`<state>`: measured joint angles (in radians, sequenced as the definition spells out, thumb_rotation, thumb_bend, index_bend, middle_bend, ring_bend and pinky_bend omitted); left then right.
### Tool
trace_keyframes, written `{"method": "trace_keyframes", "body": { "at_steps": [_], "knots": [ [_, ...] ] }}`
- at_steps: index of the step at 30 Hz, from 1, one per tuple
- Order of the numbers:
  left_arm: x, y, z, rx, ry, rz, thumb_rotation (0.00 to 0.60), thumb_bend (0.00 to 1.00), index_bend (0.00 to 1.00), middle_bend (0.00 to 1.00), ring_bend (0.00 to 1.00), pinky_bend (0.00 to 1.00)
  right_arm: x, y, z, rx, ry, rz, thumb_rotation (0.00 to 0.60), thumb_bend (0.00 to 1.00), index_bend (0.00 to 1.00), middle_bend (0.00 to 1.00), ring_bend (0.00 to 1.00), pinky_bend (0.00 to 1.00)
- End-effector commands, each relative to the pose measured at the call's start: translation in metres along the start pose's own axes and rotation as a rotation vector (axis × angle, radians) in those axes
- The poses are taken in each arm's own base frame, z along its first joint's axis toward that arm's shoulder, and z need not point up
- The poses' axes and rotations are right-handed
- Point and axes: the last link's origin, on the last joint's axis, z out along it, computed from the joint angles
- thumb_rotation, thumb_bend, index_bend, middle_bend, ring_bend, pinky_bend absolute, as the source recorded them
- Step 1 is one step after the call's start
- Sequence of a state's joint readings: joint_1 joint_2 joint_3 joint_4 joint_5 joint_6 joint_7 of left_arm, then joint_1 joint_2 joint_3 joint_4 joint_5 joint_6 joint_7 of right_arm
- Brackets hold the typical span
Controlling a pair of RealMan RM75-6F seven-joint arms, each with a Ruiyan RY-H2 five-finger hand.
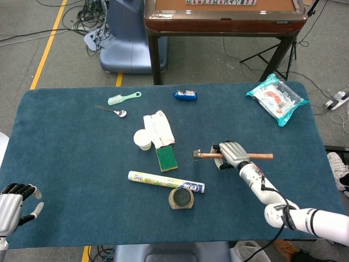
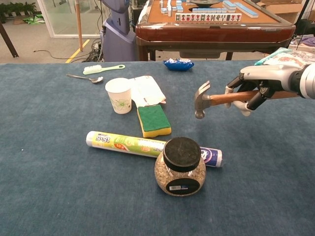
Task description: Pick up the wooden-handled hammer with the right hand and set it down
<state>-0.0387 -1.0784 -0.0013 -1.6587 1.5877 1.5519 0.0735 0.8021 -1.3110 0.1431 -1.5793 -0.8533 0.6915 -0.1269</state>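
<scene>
The right hand (image 2: 253, 93) is wrapped around the wooden handle of the steel-headed claw hammer (image 2: 216, 100), fingers curled closed on the shaft a little behind the head, so the weight of the head sits near the grip and does not lever the tool downward. The hammer appears clear of the blue felt counter (image 1: 65, 180), judging from the chest view, and roughly level, with its head pointing toward nine o'clock and the free end of the handle toward three. It hangs over bare felt at about three o'clock from the green sponge with a yellow base (image 1: 166, 158), and at about one o'clock from the round glass jar with a black lid (image 2: 180, 167), apart from both. The handle is a warm reddish brown; the head is dull grey metal with a curved claw on top. The left hand (image 1: 13, 203) hovers at the counter's near left corner, fingers loosely apart, holding nothing.
</scene>
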Motion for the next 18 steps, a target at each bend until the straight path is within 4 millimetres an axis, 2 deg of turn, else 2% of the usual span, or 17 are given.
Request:
{"method": "trace_keyframes", "body": {
  "at_steps": [1,7,14,18],
  "knots": [
    [0.000,0.000,0.000,-0.001,-0.001,0.000,0.600,0.25,0.55,0.50,0.38,0.27,0.001,0.000,0.000,0.001,0.000,0.007,0.600,1.00,0.69,0.69,0.47,0.19],
    [0.000,0.001,0.000,-0.005,-0.003,0.001,0.600,0.25,0.55,0.50,0.38,0.27,0.005,-0.007,-0.002,0.021,-0.006,0.044,0.600,1.00,0.69,0.71,0.49,0.20],
    [-0.001,0.002,0.000,-0.010,-0.004,0.001,0.600,0.25,0.54,0.50,0.38,0.27,0.010,-0.024,0.001,0.066,-0.023,0.081,0.600,1.00,0.70,0.72,0.52,0.24],
    [0.000,0.002,-0.001,-0.009,-0.001,-0.001,0.600,0.25,0.54,0.50,0.38,0.27,0.009,-0.034,0.006,0.087,-0.037,0.078,0.600,1.00,0.70,0.73,0.55,0.30]
  ]
}}
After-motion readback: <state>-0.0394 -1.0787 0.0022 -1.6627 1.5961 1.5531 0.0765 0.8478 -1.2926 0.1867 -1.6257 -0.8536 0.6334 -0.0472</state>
